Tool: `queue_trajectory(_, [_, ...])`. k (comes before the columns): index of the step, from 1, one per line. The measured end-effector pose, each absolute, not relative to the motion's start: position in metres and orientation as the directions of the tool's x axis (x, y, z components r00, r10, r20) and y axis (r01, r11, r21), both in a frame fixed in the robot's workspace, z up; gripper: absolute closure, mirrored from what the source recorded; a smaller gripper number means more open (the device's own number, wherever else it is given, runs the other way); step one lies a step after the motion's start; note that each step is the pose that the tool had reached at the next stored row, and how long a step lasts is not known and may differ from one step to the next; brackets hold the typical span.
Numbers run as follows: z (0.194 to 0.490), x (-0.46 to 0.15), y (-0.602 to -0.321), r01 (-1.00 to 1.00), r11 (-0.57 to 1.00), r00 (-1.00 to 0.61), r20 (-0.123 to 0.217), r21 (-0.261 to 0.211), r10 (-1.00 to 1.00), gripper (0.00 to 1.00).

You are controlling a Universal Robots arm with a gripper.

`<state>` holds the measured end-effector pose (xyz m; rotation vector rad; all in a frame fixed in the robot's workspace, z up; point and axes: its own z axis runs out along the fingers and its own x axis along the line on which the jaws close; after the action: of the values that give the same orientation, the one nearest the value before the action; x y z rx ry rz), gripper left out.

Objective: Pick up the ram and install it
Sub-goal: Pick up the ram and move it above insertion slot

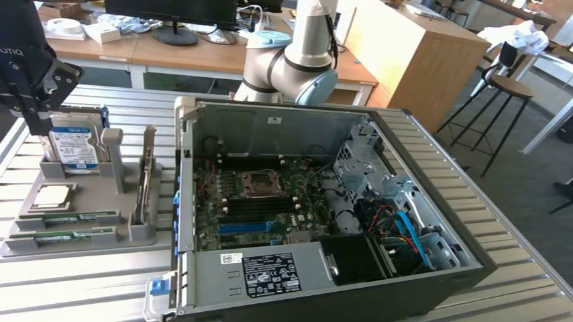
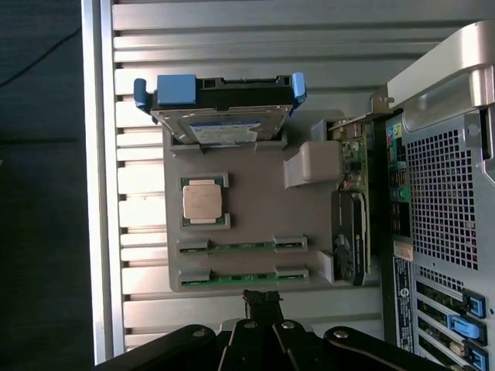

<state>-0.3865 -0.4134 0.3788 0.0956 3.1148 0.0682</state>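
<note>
Here, the ram (image 2: 241, 277) sits in the tray (image 2: 255, 205), long axis toward the case (image 2: 445, 193); hand (image 2: 260, 300) closed, empty.

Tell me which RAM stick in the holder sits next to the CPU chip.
The inner RAM stick, in the slot right beside the CPU chip. The other RAM stick lies one slot further out, along the edge of the grey holder.
</note>
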Motion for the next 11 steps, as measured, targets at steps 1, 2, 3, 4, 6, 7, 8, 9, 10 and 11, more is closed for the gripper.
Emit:
queue_trajectory(1, [0.3787,-0.3865,-0.4134,0.052,0.998,-0.998,-0.023,0.044,0.053,0.9])
queue_trajectory(2, [0.3787,-0.3865,-0.4134,0.041,0.998,-0.999,-0.023,0.044,0.042,0.9])
queue_trajectory(3, [0.3787,-0.3865,-0.4134,0.028,0.999,-0.999,-0.023,0.043,0.029,0.9])
queue_trajectory(4, [0.3787,-0.3865,-0.4134,0.014,0.999,-1.0,-0.023,0.042,0.015,0.9])
queue_trajectory(6, [0.3786,-0.3865,-0.4134,-0.016,0.999,-1.0,-0.023,0.04,-0.015,0.9])
queue_trajectory(7, [0.3786,-0.3865,-0.4134,-0.033,0.999,-0.999,-0.023,0.039,-0.032,0.9])
queue_trajectory(8, [0.3786,-0.3865,-0.4134,-0.049,0.998,-0.999,-0.023,0.039,-0.048,0.9])
queue_trajectory(9, [0.3786,-0.3866,-0.4134,-0.066,0.997,-0.998,-0.023,0.038,-0.065,0.9])
queue_trajectory(10, [0.3785,-0.3866,-0.4134,-0.083,0.996,-0.996,-0.023,0.037,-0.082,0.9])
queue_trajectory(11, [0.3785,-0.3867,-0.4134,-0.1,0.994,-0.995,-0.023,0.036,-0.1,0.9])
